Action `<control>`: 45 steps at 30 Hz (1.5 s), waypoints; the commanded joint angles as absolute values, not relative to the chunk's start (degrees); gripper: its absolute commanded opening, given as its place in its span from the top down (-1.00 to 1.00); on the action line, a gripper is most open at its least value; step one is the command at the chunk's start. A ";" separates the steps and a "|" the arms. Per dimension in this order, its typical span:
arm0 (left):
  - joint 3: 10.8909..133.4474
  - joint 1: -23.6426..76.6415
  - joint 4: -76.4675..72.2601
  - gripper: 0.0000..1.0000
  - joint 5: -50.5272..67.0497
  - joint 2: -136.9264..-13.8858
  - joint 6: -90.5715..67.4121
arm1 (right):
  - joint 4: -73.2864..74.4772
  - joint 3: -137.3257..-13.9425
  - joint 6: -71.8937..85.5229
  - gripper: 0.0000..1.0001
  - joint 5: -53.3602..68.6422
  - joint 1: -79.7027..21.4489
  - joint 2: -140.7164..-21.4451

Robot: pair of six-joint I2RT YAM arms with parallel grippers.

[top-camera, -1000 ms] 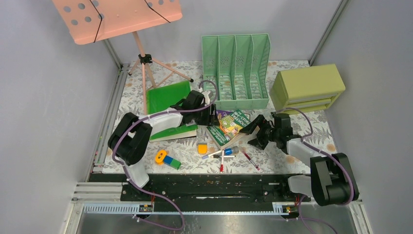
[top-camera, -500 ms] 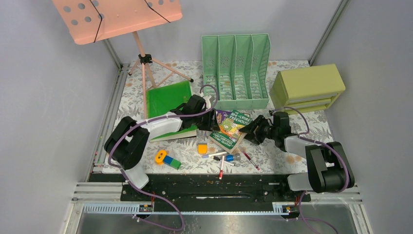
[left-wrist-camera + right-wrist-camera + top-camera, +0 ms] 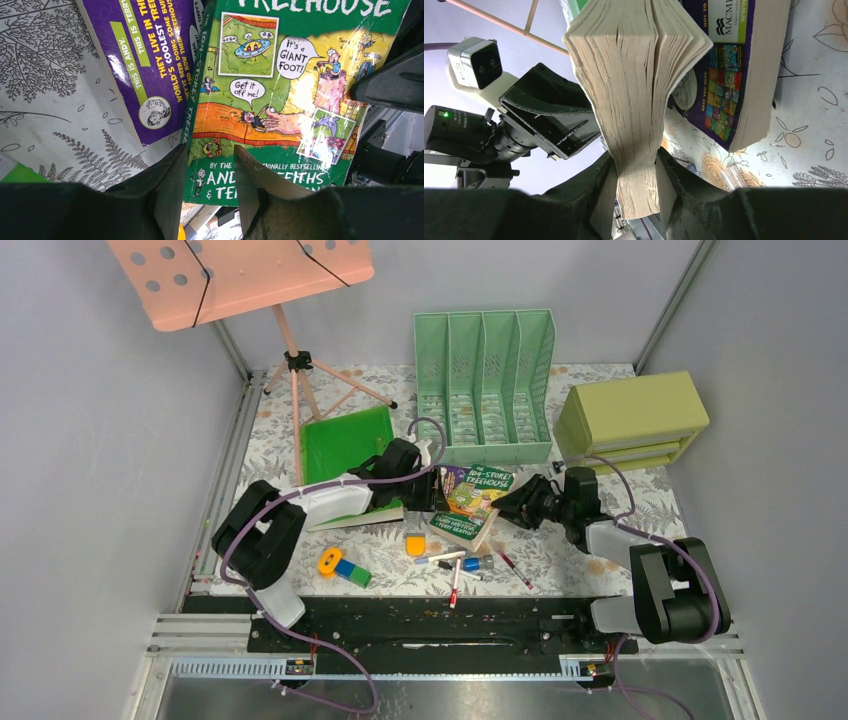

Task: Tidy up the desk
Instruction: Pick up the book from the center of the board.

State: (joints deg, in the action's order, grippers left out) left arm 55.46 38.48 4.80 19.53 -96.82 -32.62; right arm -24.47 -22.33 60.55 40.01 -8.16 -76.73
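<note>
Just in front of a glossy green paperback book [image 3: 470, 502], loose marker pens [image 3: 455, 560] lie on the fern-and-flower cloth desk [image 3: 560, 540] that spreads beneath it. The right gripper [image 3: 635, 167] is clamped on the book's page edge; the left gripper [image 3: 210, 165] straddles its spine corner, jaws half closed, grip unclear. Behind the book stands a mint-green plastic file rack [image 3: 485, 385].

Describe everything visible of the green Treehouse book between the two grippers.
The green Treehouse book is a thick paperback with a glossy, creased cartoon cover and off-white pages. It sits tilted in the middle of the desk, overlapping a purple book that lies flat on the cloth. The right gripper clamps its fanned page block between both fingers. The left gripper has its fingers at the lower spine corner; whether it grips cannot be told.
</note>
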 commanded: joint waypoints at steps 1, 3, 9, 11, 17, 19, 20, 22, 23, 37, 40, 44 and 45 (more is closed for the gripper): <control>54.87 39.75 -1.87 0.23 23.90 -95.50 -34.60 | -30.41 -21.71 62.00 0.19 44.94 -8.44 -76.19; 54.76 39.91 -2.65 0.23 24.47 -95.60 -35.09 | -33.09 -20.70 62.58 0.11 45.36 -8.46 -77.03; 54.76 41.04 -3.59 0.27 25.47 -95.69 -35.46 | -44.50 -18.16 66.56 -0.14 47.84 -8.44 -80.75; 54.67 41.23 -3.85 0.30 26.15 -96.07 -35.68 | -49.80 -17.33 69.05 -0.11 48.88 -8.53 -82.17; 54.49 41.90 -4.01 0.31 25.97 -95.85 -35.73 | -62.35 -16.04 75.60 0.33 50.58 -8.59 -86.88; 54.45 41.99 -3.97 0.31 25.57 -95.68 -35.70 | -64.15 -15.68 76.38 0.45 51.15 -8.56 -87.80; 54.41 42.00 -3.96 0.31 25.31 -95.48 -35.65 | -64.71 -15.56 76.57 0.51 51.34 -8.61 -87.97; 54.25 41.98 -3.77 0.29 24.75 -94.90 -35.48 | -64.58 -15.55 76.35 0.61 51.80 -8.58 -88.01; 54.14 42.02 -3.47 0.28 24.21 -94.38 -35.35 | -64.48 -15.56 76.18 0.65 51.93 -8.55 -87.84; 56.93 41.92 12.71 -0.48 3.35 -78.39 -28.39 | -12.94 -26.83 47.73 0.95 45.46 -8.50 -67.65; 56.46 41.94 16.14 -0.56 -4.08 -72.48 -27.27 | -5.41 -29.08 41.60 0.96 43.88 -8.55 -60.93; 55.77 41.95 19.40 -0.59 -6.06 -65.86 -25.87 | 3.54 -31.85 35.74 0.97 43.58 -8.55 -55.29; 55.61 42.00 19.90 -0.61 -5.88 -64.61 -25.77 | 5.47 -32.56 34.97 0.98 43.64 -8.55 -54.32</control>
State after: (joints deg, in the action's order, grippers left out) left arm 54.30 41.89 16.53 -0.21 -70.11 -28.32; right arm -5.43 -28.23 43.48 42.96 -8.25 -58.35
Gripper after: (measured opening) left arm 0.791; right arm 0.350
